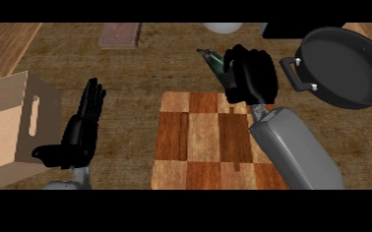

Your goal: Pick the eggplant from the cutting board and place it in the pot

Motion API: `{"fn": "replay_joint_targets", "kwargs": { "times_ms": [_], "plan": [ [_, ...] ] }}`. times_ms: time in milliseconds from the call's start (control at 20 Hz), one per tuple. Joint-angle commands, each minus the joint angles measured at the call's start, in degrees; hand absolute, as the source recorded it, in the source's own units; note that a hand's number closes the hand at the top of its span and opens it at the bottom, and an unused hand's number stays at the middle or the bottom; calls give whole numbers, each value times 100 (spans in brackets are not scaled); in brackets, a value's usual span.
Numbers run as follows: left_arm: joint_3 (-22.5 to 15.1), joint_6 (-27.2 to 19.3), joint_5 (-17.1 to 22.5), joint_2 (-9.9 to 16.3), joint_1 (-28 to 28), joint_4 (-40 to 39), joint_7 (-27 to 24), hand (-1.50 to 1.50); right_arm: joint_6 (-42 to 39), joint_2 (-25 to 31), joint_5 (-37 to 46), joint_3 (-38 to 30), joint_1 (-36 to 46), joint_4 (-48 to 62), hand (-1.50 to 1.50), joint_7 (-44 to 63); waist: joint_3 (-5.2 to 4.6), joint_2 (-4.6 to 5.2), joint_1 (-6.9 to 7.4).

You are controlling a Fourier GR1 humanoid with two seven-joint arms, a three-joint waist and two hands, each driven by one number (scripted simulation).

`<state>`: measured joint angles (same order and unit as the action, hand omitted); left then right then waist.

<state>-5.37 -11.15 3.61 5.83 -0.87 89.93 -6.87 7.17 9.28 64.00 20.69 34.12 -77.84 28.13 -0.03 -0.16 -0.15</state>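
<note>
The eggplant [215,61], dark with a green stem end, juts out to the upper left from my right hand [251,76], whose fingers are curled round it. The hand hangs just past the far edge of the checkered wooden cutting board [196,142] and hides most of the eggplant. The black pot [345,71], with a grey side handle [298,73], stands at the right, a short way from the hand. My left hand [81,125] rests open at the left, fingers straight and pointing up.
A light wooden box [22,123] with a slot handle stands at the left edge. A small brown block [120,35] and a pale round object [222,27] lie at the counter's far side. A dark object [291,29] sits behind the pot.
</note>
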Motion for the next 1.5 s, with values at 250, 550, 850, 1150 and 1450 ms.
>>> {"fn": "replay_joint_targets", "kwargs": {
  "times_ms": [250,550,850,1150,1450],
  "plan": [
    [68,170,14,12,166,9,-141,0,117,357,452,-880,-75,-215,150,354,2,17,30],
    [187,120,-5,32,-71,28,93,0,-338,1020,95,-1733,181,-248,150,146,2,13,14],
    [196,220,-42,62,24,123,89,0,238,1386,-146,-2431,295,1001,150,-617,4,22,56],
    [43,179,-172,-90,221,105,-88,0,465,2178,-715,-3211,461,2077,150,-1736,5,30,78],
    [188,299,-72,-17,87,123,-19,0,545,2386,-976,-3512,967,3759,150,-2610,7,47,128]
  ]
}}
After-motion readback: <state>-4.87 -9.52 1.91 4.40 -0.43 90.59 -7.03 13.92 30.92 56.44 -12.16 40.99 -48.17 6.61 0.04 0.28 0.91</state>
